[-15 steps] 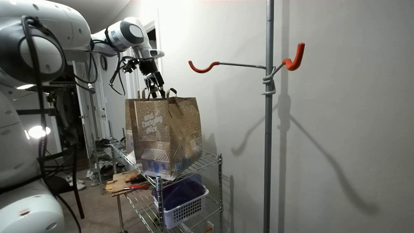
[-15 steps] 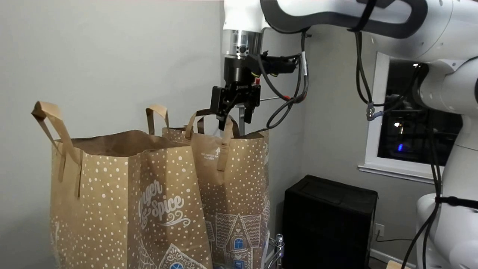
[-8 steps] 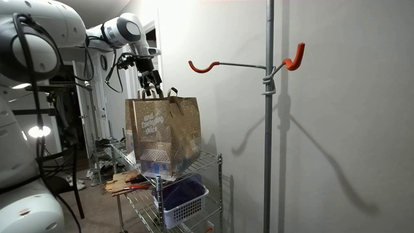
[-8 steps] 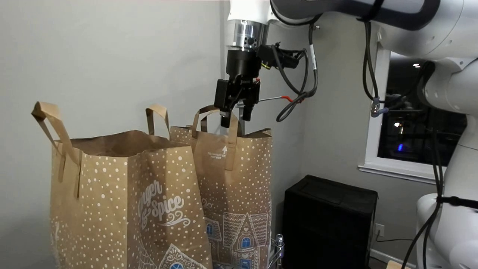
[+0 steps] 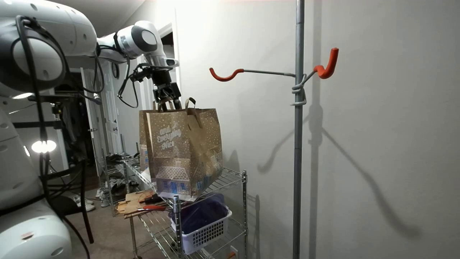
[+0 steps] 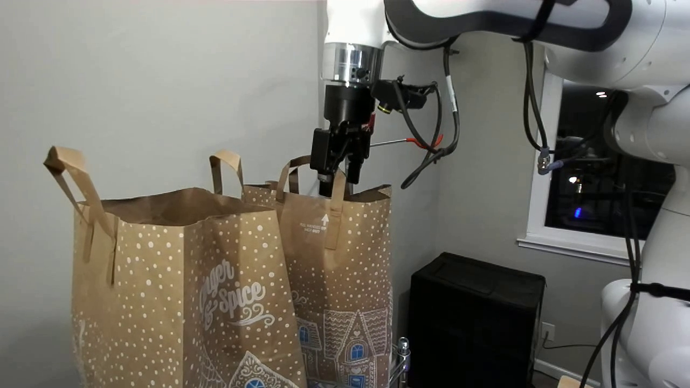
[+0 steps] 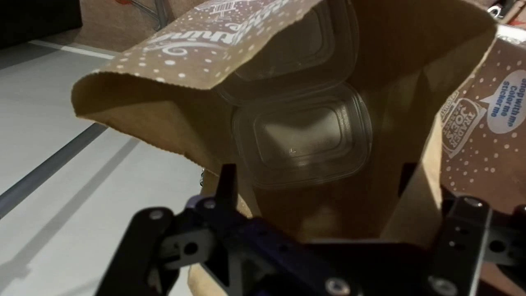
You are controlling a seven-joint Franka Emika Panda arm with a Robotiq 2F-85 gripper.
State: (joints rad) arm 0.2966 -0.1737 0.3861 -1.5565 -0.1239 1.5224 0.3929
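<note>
My gripper is open, and its fingers point down at the mouth of a brown paper bag with white dots (image 5: 172, 147), also in an exterior view (image 6: 350, 258). The gripper shows in both exterior views (image 5: 171, 106) (image 6: 339, 182). One bag handle (image 6: 338, 188) stands right against the fingers. In the wrist view the fingertips (image 7: 317, 181) are wide apart, with nothing seen held between them. A lit paper edge partly covers the right finger. A clear plastic container (image 7: 302, 135) lies inside the bag, beside another clear container (image 7: 287, 49).
A second paper bag (image 6: 178, 269) stands beside it. The bags are on a wire rack (image 5: 233, 176) with a white basket (image 5: 206, 233) below. A metal pole (image 5: 299, 144) with red-tipped hooks (image 5: 226, 77) stands near the wall. A black case (image 6: 477, 312) stands behind.
My gripper rose a little and moved slightly toward the robot's base side, then came down again at the bag's mouth. The bag's top has shifted slightly toward that side.
</note>
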